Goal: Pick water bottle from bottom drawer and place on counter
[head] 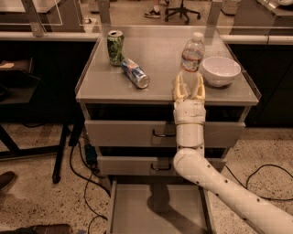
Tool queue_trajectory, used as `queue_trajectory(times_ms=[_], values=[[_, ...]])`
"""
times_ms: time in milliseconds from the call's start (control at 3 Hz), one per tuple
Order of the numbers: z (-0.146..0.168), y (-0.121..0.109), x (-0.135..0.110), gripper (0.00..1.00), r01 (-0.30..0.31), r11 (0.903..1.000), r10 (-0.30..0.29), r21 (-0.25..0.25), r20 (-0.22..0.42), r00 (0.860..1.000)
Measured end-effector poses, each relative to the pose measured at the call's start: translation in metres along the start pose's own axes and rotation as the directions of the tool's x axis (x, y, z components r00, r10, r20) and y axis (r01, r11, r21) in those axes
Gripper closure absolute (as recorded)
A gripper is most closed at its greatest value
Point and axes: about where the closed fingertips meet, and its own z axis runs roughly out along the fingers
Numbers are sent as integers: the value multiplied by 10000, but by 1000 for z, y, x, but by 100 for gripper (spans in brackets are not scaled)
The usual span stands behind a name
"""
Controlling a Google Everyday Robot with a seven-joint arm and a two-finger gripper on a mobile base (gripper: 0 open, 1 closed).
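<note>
Evidently, at the front edge of the grey metal counter (107, 87), the cream two-finger gripper (189, 89) pinches the clear plastic water bottle (192, 55) low so it stands upright.

Resembled an office lab: speckled terrazzo floor (32, 201), swivel chair (182, 10), loose cables (87, 183); gripper (189, 89) at the metal desk's (114, 87) front edge.
</note>
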Motion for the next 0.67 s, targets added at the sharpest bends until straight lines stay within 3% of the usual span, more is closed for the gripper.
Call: queue_trajectory(times_ms=[333, 667], values=[[-4, -2, -1, 100, 35, 9999, -34, 95, -45, 10000], [-4, -2, -1, 81, 35, 9999, -34, 95, -45, 10000]])
